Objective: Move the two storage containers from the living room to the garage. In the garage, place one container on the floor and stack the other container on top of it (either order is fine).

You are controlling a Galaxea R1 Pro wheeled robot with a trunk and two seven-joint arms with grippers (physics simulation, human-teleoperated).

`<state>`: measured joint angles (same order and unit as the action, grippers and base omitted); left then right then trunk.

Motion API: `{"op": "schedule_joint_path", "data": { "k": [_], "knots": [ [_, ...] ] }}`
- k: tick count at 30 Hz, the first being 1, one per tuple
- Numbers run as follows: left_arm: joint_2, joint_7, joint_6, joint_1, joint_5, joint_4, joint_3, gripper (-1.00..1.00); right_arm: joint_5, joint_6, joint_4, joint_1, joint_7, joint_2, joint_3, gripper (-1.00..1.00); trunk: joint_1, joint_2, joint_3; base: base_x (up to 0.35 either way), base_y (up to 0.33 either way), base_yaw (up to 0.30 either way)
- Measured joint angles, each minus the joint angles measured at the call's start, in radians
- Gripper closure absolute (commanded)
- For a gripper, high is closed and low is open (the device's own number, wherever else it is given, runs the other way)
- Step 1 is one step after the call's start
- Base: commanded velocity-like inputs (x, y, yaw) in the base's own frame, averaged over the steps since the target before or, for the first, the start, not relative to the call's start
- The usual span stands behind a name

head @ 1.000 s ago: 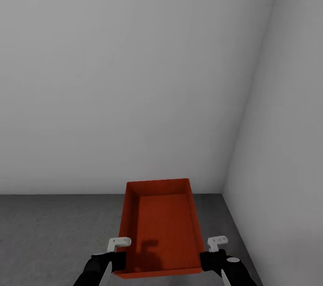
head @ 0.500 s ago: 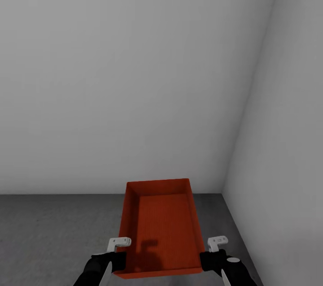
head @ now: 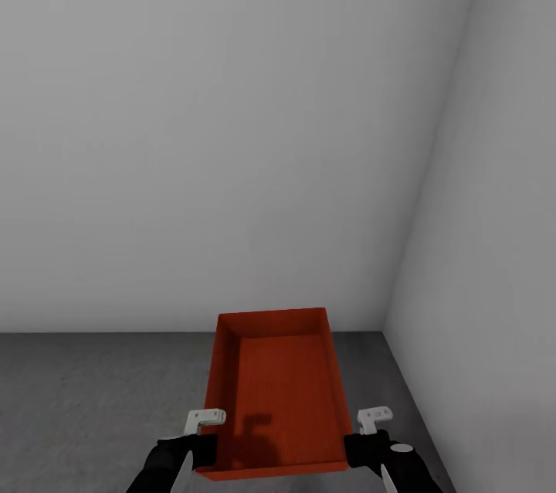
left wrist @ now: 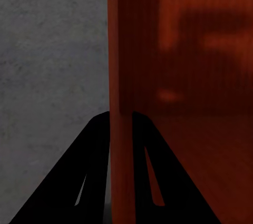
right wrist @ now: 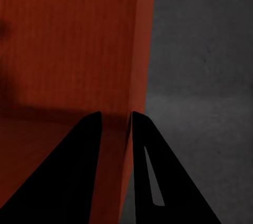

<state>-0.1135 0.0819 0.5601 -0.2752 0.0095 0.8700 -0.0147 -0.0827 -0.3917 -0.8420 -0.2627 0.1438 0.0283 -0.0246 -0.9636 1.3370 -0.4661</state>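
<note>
**Red-orange bin carried two-handed into garage corner**

Red-orange storage container (head: 276, 392) sits betw. both grippers, one on each long wall near the bin's near corners. That grip likely explains the level carry: thin walls, no lid, no handles, so a pinch on either side keeps it flat and centred in front of the trunk. The bin appears to hang above the dark grey concrete floor (head: 85, 400) rather than rest on it, but the views don't settle that. It's close to where the two pale grey walls (head: 232, 130) meet, so it's in the garage.

Left gripper (left wrist: 120, 182): fingers closed down onto the left wall, one inside, one outside. Right gripper (right wrist: 113, 176): same on the right wall.

Arms: both forearms low and drawn in, wrists turned so fingers point down over the rim. Judgement: next is lowering to the floor.
</note>
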Motion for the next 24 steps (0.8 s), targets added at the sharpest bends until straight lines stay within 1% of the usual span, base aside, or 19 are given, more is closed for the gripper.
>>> {"op": "schedule_joint_path", "data": {
  "k": [19, 24],
  "knots": [
    [0.000, 0.000, 0.001, 0.000, 0.000, 0.000, 0.000, 1.00, 0.000, 0.000, 0.000, 0.000, 0.000, 0.000, 0.000, 1.00, -0.073, 0.133, -0.060, 0.000, 0.000, 0.000],
    [0.000, 0.000, 0.001, 0.000, 0.000, 0.000, 0.000, 1.00, -0.001, -0.001, 0.000, 0.000, 0.001, 0.000, 0.001, 1.00, -0.092, 0.168, -0.080, 0.000, 0.000, 0.000]
  ]
}}
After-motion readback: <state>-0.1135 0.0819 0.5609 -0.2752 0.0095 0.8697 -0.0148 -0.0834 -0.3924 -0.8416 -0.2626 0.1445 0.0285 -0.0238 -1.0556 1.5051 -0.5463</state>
